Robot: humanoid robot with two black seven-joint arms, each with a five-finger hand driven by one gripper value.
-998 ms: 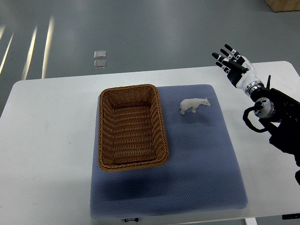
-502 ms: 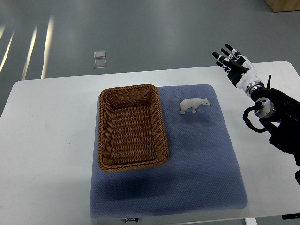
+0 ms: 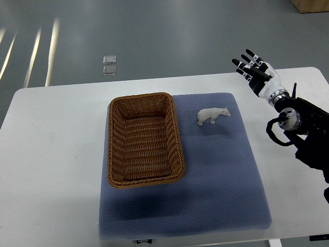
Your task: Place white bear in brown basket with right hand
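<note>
A small white bear stands on the blue mat, just right of the brown wicker basket. The basket is rectangular and holds nothing. My right hand hovers over the table's far right edge, up and to the right of the bear and well apart from it. Its fingers are spread and hold nothing. The right arm comes in from the right edge. No left arm shows.
The white table carries the mat and basket. Beyond its far edge lies grey floor with a small clear object. A wooden corner shows at top right.
</note>
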